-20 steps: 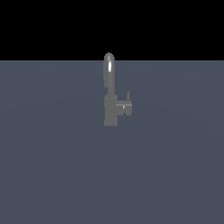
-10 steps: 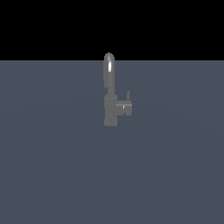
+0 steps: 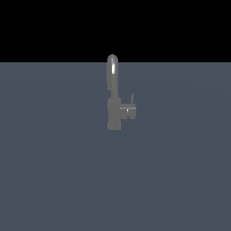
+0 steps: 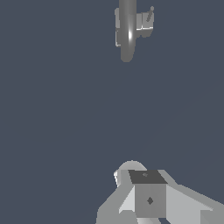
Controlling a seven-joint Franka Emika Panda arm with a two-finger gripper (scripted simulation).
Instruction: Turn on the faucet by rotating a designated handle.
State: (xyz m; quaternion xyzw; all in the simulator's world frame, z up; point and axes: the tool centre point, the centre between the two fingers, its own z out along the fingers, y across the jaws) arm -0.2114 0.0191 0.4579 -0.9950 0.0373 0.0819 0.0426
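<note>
Gripper [image 4: 148, 199] shows only in the wrist view, as a grey block with sloped sides; whether it is spread or closed I cannot tell, and it grasps nothing visible. No writing or brand can be read anywhere. Well apart from it, the faucet [image 3: 114, 97] stands upright on the flat slate floor [image 3: 54, 171], its handle [image 3: 129, 111] jutting toward the exterior view's right, lever pin upright.

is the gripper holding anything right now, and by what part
Nothing is held. In the wrist view the gripper is well apart from the faucet, and nothing touches the handle. Its jaws are not clearly visible.
</note>
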